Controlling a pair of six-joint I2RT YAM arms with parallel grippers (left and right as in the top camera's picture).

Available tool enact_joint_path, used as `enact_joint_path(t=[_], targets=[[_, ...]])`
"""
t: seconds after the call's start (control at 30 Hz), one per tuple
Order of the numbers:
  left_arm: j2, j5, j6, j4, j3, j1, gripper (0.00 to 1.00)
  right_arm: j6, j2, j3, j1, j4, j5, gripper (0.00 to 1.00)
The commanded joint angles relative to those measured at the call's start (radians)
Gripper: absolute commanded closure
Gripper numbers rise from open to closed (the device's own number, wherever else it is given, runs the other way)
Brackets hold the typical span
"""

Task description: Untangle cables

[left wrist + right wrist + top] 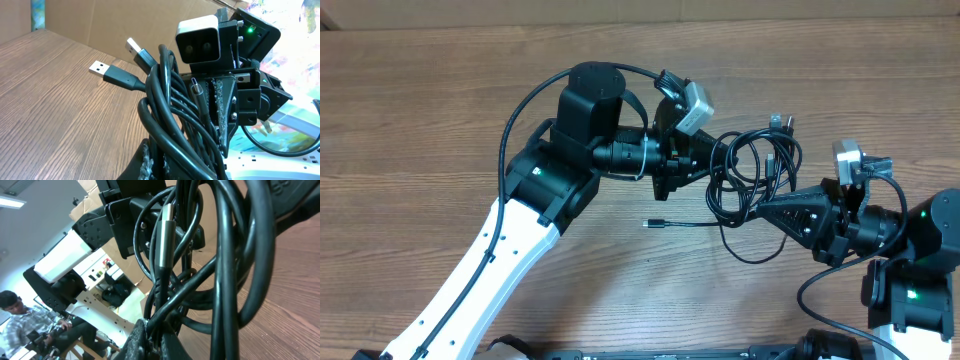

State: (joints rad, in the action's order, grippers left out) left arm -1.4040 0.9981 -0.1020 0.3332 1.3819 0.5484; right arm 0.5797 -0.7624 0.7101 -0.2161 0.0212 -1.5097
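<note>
The cables [757, 168] are a tangled bunch of black loops hanging between my two grippers, a little right of the table's middle. My left gripper [712, 165] is shut on the bunch's left side. My right gripper [760, 207] is shut on a strand at its lower right. One loose strand trails to a small plug [655, 223] in the air above the wood. In the left wrist view the cables [170, 115] fill the jaws of the left gripper [167, 162], and two USB plugs [107, 71] stick out to the left. The right wrist view has the right gripper [152, 339] pinching a cable beside a silver plug [165, 227].
The wooden table [440, 110] spreads to the left and back, with a cardboard wall [640, 10] along the far edge. The right arm's camera [199, 39] faces the left wrist at close range. A seated person [17, 317] shows beyond the table.
</note>
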Motion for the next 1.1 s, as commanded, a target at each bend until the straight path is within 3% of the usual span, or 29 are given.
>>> enact_joint_path(t=[0.0,0.13,0.2,0.37,1.0,1.07], targets=[[0.018,-0.021,-0.011,-0.002,0.012,0.002,0.96,-0.003,0.005,0.004,-0.002,0.004,-0.011,0.96],[0.018,-0.161,-0.138,-0.001,0.012,0.002,0.96,-0.004,0.005,0.004,-0.002,0.005,-0.029,0.96],[0.018,-0.269,-0.280,-0.007,0.012,0.002,0.96,-0.004,0.005,0.004,-0.002,0.005,-0.046,0.96],[0.018,-0.330,-0.491,-0.064,0.012,0.007,0.96,-0.011,0.005,0.004,-0.002,0.006,-0.059,0.96],[0.018,-0.396,-0.490,-0.138,0.012,-0.006,0.96,-0.054,0.005,0.003,0.053,-0.023,-0.059,0.96],[0.019,-0.375,-0.442,-0.145,0.012,-0.009,0.96,-0.053,0.005,0.003,0.051,-0.023,-0.055,0.87]])
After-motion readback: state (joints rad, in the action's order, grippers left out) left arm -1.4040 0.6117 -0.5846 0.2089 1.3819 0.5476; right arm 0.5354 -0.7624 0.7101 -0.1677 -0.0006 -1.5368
